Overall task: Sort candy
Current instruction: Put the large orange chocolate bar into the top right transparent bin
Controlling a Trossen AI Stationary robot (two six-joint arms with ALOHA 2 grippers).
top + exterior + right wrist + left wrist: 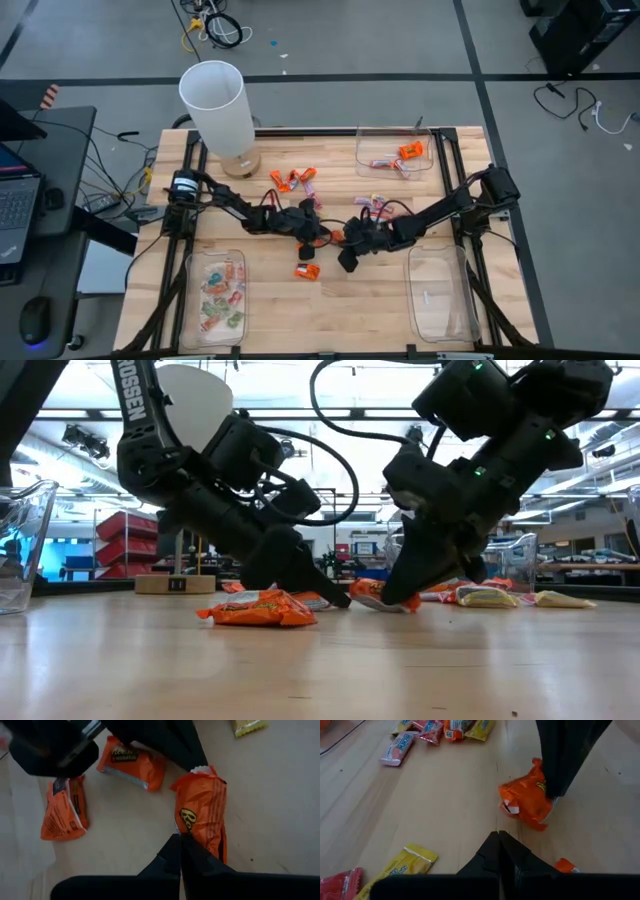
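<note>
At the middle of the tabletop (330,315), seen from above: left claw (322,237), reaching in from 9 o'clock, clenched with nothing between the fingers. Just beside it, toward 4 o'clock: right claw (346,262), reaching in from 3 o'clock, clenched on one end of a candy wrapper.

Between the two tips, tilted up, held by its end in the right claw: one orange candy (202,810). In the right wrist view, closed fingertips (180,842) over one end of the wrapper and the left claw's dark tip at the other end. In the left wrist view, the same orange candy under the right claw's tip.

Just toward 7 o'clock of the claws: a second orange piece (306,271), touching neither.

Toward 12 o'clock of the claws: loose cluster of orange and pink sweets (297,180). Toward 1 o'clock, nearer: smaller loose cluster (377,203).

At 1 o'clock on the tabletop: clear tray (362,150) with an orange sweet and a pink one inside. At 7 o'clock: second clear tray (190,300), full of pale green-and-pink pieces. At 5 o'clock: third clear tray (440,310). At 11 o'clock: tall white cylinder (215,105), upright.
</note>
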